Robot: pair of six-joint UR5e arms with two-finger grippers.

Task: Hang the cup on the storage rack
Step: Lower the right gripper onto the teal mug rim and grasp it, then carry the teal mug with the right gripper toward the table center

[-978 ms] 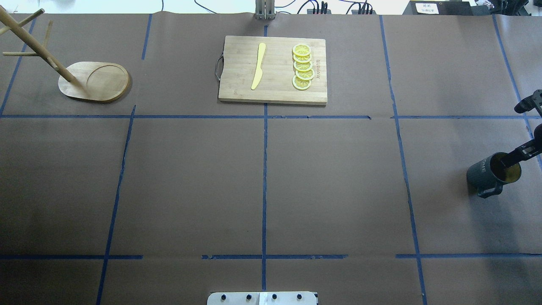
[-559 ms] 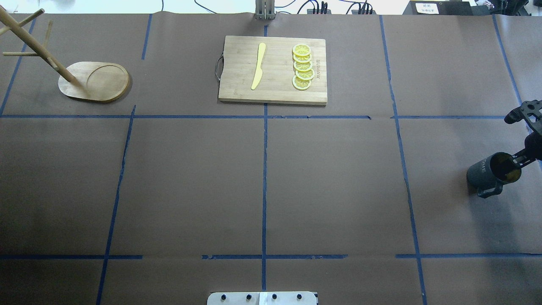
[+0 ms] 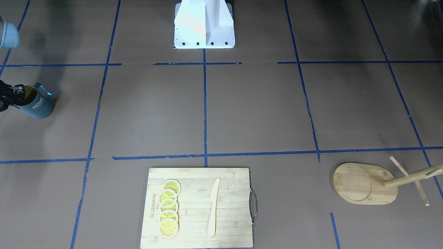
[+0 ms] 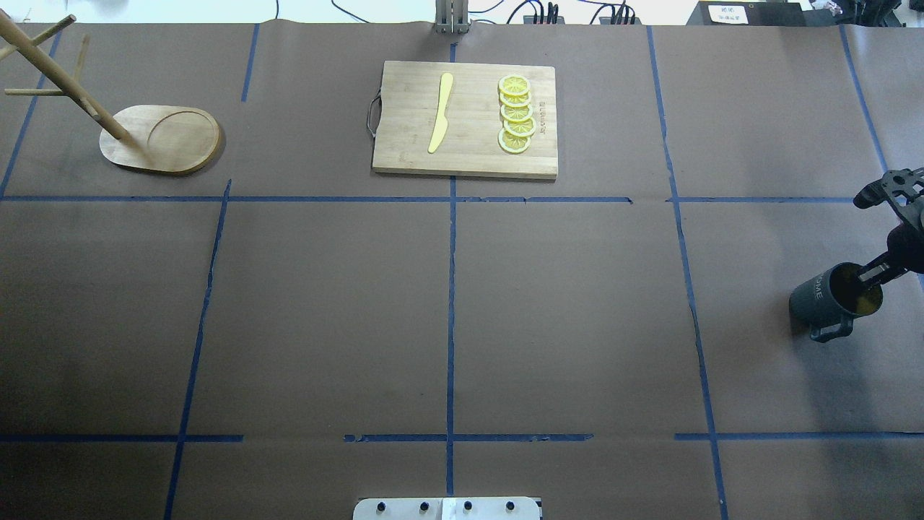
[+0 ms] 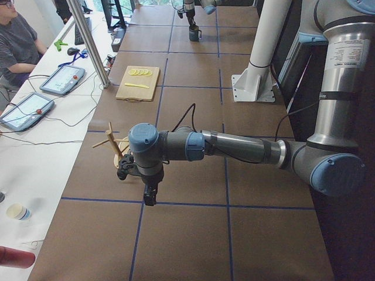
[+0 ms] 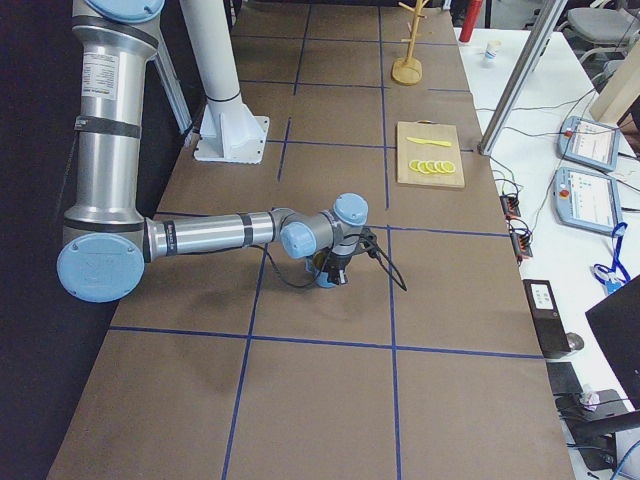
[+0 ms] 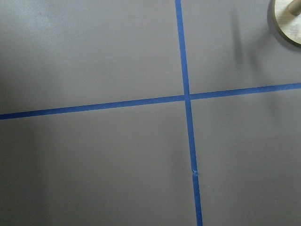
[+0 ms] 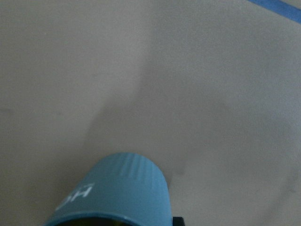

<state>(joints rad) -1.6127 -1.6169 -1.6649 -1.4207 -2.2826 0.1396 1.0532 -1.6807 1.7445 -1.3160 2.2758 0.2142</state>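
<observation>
1. The right gripper (image 4: pixel 872 274) is clamped on the cup's rim. One finger reaches down into the yellow inside and the other sits outside the wall.
2. The cup (image 4: pixel 826 297) is at the table's right edge, about midway between near and far. Its loop handle points to the near side, clear of the fingers. I cannot tell whether its bottom is on the paper.
3. It looks like glazed ceramic, so probably stiff, fairly heavy, slick and breakable. A pinch on the rim may let it swing or slip, and the handle must stay free for a peg.
4. The left gripper (image 5: pixel 149 194) hangs over the table close to the storage rack. I cannot tell whether it is open or closed.
5. The storage rack (image 4: pixel 162 139) stands at the far left, well apart from the cup.
6. At far centre lies a cutting board (image 4: pixel 404 144) with lemon slices (image 4: pixel 516 115) and a yellow knife (image 4: pixel 440 112). It sits beyond a straight path to the rack, so the left arm is the likelier obstacle.
</observation>
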